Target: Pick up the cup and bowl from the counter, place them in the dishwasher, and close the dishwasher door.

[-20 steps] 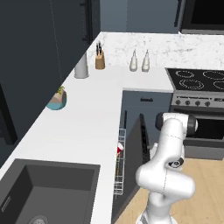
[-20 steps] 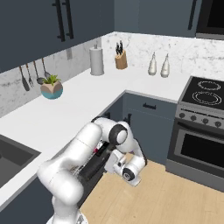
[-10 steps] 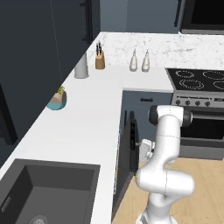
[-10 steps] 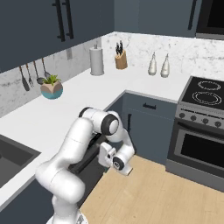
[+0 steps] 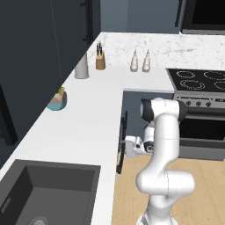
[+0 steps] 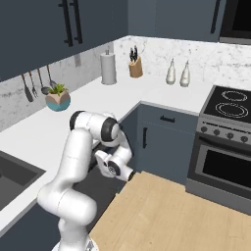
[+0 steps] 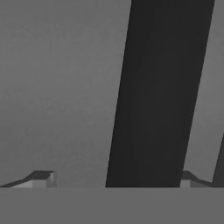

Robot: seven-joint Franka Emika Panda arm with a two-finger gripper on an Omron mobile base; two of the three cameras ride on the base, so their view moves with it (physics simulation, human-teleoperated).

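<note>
Low beside the white counter [image 5: 88, 118], the end effector [image 7: 114, 179] spreads wide, holding nothing.

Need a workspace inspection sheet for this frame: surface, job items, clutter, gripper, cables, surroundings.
Surface: white counter, L-shaped, with a dark sink set in at the near end.
Job's things: dishwasher door almost shut, a narrow gap left at the counter edge; cup and bowl: nothing seen.
Clutter: plant pot, paper towel roll, knife block, two white bottles, all toward the back of the counter.
Gripper: gripper against the door's outer face, fingers spread in the hand view, holding nothing.
Cables: nothing seen.
Surroundings: oven with cooktop to the right, dark cabinets, utensils hanging on the wall, wood floor.
</note>
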